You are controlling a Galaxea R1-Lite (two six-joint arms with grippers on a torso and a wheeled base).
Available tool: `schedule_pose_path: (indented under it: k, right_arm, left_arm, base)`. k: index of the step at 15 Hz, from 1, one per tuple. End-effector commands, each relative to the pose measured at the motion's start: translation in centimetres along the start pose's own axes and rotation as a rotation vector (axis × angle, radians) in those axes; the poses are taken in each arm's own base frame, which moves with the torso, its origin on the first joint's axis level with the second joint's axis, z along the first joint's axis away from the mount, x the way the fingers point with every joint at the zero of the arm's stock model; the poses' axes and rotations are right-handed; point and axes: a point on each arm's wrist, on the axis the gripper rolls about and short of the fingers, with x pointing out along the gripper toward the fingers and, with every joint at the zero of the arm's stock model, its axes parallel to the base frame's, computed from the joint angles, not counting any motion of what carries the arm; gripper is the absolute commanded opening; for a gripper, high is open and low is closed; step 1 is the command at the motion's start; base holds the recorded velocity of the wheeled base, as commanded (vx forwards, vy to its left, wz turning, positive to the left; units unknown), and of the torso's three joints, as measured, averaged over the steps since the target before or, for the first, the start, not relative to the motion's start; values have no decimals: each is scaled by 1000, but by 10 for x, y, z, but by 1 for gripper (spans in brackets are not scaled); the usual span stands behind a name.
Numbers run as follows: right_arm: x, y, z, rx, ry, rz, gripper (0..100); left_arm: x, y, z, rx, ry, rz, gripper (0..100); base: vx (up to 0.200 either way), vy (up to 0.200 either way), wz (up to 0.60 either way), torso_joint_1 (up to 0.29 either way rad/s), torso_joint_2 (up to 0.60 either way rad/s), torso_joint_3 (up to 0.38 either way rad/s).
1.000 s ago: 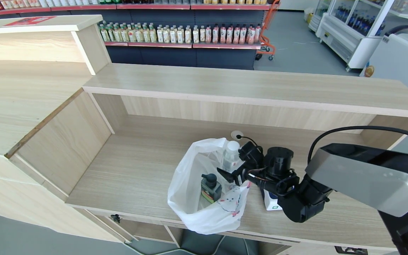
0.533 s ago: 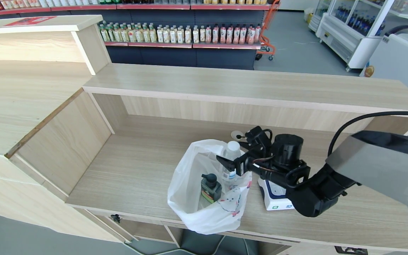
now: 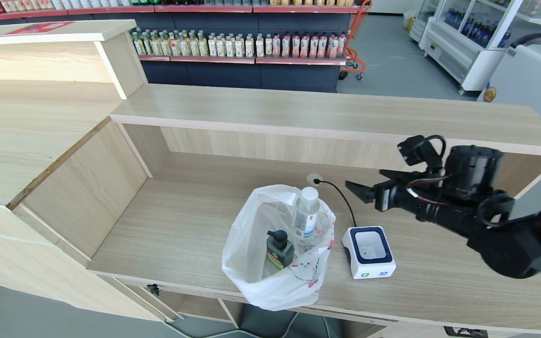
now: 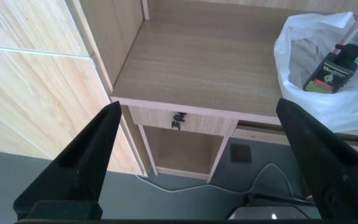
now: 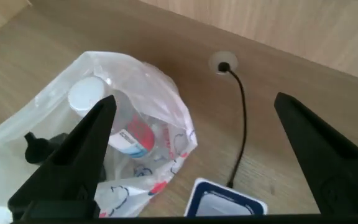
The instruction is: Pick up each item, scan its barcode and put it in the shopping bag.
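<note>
Right fingers (image 3: pixel 359 189) left the shopping bag (image 3: pixel 251 263), spread empty.

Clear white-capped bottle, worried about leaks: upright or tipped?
Upright: the clear white-capped bottle stands cap-up inside the white plastic shopping bag.

No wording can be read anywhere. The clear bottle (image 3: pixel 306 213) in the shopping bag (image 3: pixel 251 256) carries a white label with red and blue patches, its print too small to make out. The dark pump bottle (image 3: pixel 279 249) beside it has a label with pale lettering and a green band, also illegible. The scanner (image 3: pixel 369 252) on the counter shows two tiny marks, green and blue. A red sign (image 3: pixel 35 28) lies on the raised counter top, and the shelf bottles (image 3: pixel 237 45) bear unreadable labels.
</note>
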Motion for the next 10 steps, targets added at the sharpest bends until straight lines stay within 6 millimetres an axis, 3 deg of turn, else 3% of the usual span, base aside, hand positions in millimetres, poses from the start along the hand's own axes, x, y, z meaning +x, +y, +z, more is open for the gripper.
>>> schedule_pose_path:
  k: [1, 2, 3, 4, 8, 10]
  right_arm:
    - [-129, -31, 35, 28, 48, -319, 100]
    - [-167, -27, 36, 40, 90, -416, 100]
    - [-184, -21, 34, 41, 109, -477, 100]
    - [-214, -9, 25, 44, 142, -578, 100]
    - [-260, 17, -10, 61, 74, -561, 100]
    - [-282, 34, -47, 71, 54, -470, 100]
  left_arm:
    - [0, 0, 0, 0, 0, 0, 100]
    - [0, 0, 0, 0, 0, 0, 100]
    - [0, 0, 0, 0, 0, 0, 100]
    - [0, 0, 0, 0, 0, 0, 100]
    - [0, 0, 0, 0, 0, 0, 100]
    - [0, 0, 0, 0, 0, -2, 100]
  base:
    - [0, 0, 0, 0, 0, 0]
    - [0, 0, 0, 0, 0, 0]
    - [0, 0, 0, 0, 0, 0]
    - [0, 0, 0, 0, 0, 0]
    - [0, 0, 0, 0, 0, 0]
    - [0, 0, 0, 0, 0, 0]
